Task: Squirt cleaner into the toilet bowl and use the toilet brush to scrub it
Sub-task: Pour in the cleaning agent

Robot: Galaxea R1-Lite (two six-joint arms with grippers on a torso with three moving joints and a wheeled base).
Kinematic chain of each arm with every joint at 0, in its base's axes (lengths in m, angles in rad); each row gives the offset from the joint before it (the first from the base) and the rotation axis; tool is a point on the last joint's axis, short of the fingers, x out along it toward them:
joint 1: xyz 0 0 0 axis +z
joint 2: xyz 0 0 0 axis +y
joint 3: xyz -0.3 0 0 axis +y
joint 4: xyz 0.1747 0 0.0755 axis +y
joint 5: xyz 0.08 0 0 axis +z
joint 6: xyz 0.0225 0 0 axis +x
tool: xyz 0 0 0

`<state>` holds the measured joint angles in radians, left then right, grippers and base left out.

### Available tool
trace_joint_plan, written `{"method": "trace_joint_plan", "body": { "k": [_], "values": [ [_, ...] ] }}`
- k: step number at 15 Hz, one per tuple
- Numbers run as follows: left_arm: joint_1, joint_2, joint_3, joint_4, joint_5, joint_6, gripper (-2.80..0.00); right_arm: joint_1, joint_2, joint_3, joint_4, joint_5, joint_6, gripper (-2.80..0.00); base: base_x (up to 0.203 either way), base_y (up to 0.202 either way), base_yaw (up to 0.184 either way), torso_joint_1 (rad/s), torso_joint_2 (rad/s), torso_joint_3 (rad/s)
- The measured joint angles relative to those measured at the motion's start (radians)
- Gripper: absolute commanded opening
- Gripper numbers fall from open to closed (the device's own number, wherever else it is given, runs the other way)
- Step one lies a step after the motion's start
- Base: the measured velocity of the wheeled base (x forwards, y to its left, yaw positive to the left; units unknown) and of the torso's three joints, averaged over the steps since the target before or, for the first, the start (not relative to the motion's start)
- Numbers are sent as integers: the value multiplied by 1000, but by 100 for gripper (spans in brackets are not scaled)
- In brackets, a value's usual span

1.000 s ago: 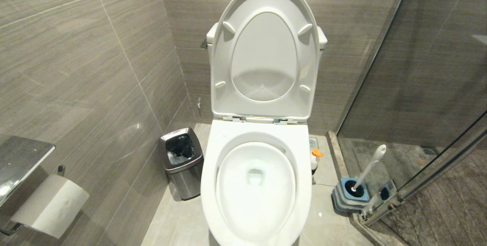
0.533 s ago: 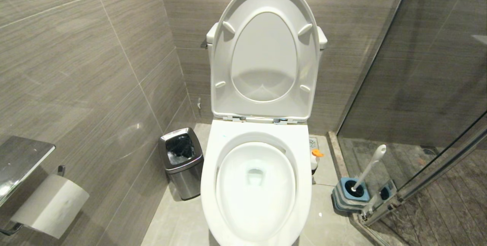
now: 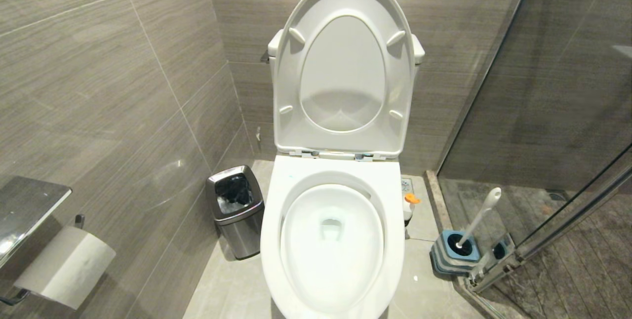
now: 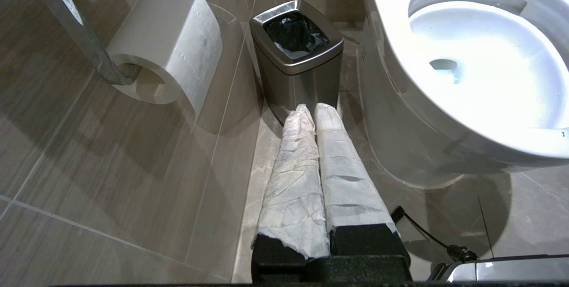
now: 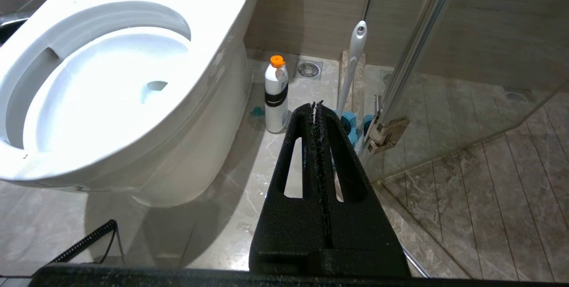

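A: Head view: no hand visible. The toilet bowl (image 3: 332, 245) has its seat up; the toilet brush (image 3: 478, 218) leans in its holder (image 3: 456, 252).

B: Left wrist: the left hand (image 4: 310, 110), pressed shut and empty, faces the steel bin (image 4: 295, 56); a careless swing could knock it.

A: Right wrist: the right hand (image 5: 316, 105), closed and empty, has the orange-capped bottle (image 5: 276, 96) and brush just beyond its tips, close to the glass door (image 5: 466, 69). A narrow grab risks toppling either.

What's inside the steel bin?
The bin holds a crumpled black liner, visible through its open top. Anything under the liner folds, and the bin's bottom, is hidden.
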<state>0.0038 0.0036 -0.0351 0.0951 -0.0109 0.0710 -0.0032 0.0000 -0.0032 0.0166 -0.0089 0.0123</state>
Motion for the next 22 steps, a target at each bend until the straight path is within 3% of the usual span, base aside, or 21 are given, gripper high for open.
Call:
{"method": "trace_joint_plan", "body": {
  "k": [10, 22],
  "values": [
    [0, 0, 0, 0, 2, -19, -280, 0, 0, -1, 2, 0, 1, -280, 0, 0, 0, 0, 0, 0],
    [0, 0, 0, 0, 2, -20, -280, 1, 1, -1, 2, 0, 0, -280, 0, 0, 0, 3, 3, -164]
  ]
}}
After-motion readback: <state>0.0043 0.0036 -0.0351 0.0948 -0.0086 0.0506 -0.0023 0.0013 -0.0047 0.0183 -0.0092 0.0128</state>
